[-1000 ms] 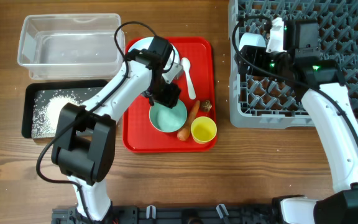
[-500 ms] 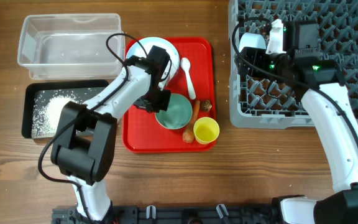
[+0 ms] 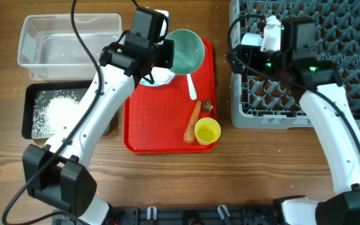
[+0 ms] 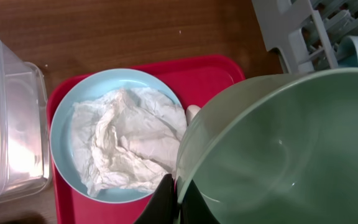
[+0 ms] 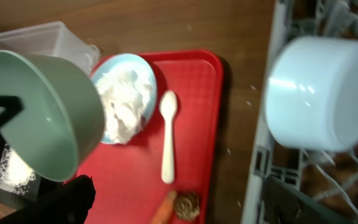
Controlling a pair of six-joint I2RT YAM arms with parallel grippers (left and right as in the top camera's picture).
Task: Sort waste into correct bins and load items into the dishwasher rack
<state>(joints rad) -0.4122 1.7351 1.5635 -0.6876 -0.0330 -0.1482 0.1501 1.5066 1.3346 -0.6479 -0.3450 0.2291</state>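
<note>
Loading step in hand. My left gripper (image 4: 176,198) grasps the pale green round bowl (image 3: 187,51) by its rim, tilted above the flat red tray (image 3: 161,134). The right gripper is open and empty. Next I judge: carry the bowl to the grey pegged dishwasher rack (image 3: 355,37).

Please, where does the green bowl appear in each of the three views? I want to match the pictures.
Overhead: the green bowl is at top centre, tilted, over the upper end of the red tray.
Left wrist: the green bowl fills the lower right, with the red tray behind it.
Right wrist: the green bowl is at the left edge, tilted, with the red tray in the middle.
Shared landmark: the red tray.
</note>
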